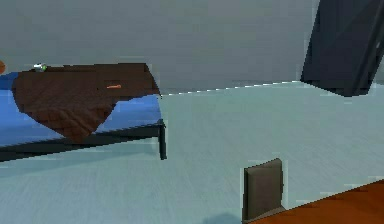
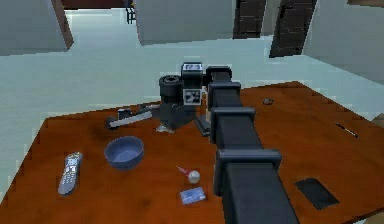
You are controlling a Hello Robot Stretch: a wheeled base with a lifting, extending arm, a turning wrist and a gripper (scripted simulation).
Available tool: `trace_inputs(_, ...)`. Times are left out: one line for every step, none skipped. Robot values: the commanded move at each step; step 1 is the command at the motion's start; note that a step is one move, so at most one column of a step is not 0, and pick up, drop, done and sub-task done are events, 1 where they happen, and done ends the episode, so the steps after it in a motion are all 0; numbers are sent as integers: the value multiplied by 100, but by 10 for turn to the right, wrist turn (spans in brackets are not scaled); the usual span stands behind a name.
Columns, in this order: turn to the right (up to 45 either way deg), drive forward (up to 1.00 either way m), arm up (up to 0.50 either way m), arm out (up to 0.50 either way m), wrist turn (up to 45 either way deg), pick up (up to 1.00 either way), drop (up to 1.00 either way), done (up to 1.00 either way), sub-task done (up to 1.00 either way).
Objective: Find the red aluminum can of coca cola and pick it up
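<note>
At the forward view's left, finds a bed (image 1: 135, 110) with a blue sheet and a brown blanket (image 1: 80, 95) thrown across it. Spots on that blanket a small reddish sliver (image 1: 113, 88). Lies flat, long axis running left to right in the picture with a slight tilt. Cannot tell whether it is the can, nor which end is its top. Further right, meets pale floor (image 1: 230, 120), a brown chair back (image 1: 263, 188) at the bottom edge, a wooden corner (image 1: 350, 205) and a dark door (image 1: 345, 45) at the upper right.

In the arm side view, finds a wooden bench (image 2: 60, 130) carrying, from the left, a grey remote control (image 2: 68, 172) and a blue bowl (image 2: 125, 152). Places the claw (image 2: 160, 112) beside two white marker squares (image 2: 170, 88). Cannot tell how its fingers stand, nor whether it holds anything, with bench things at and behind it. Puts the reddish sliver well apart from the claw: on the bed, not on the bench. Then lists a small white-tipped thing (image 2: 190, 175), a pale blue card (image 2: 193, 195), the dark arm (image 2: 240, 140), a flat dark slab (image 2: 315, 192) and a thin stick (image 2: 345, 130).
</note>
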Motion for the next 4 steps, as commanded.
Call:
trace_inputs(0, 0, 0, 0, 450, 0, 0, 0, 0)
trace_inputs(0, 0, 0, 0, 90, 0, 0, 0, 0)
trace_inputs(0, 0, -30, 0, 0, 0, 0, 0, 0)
trace_inputs(0, 0, 0, 0, 0, 100, 0, 0, 0)
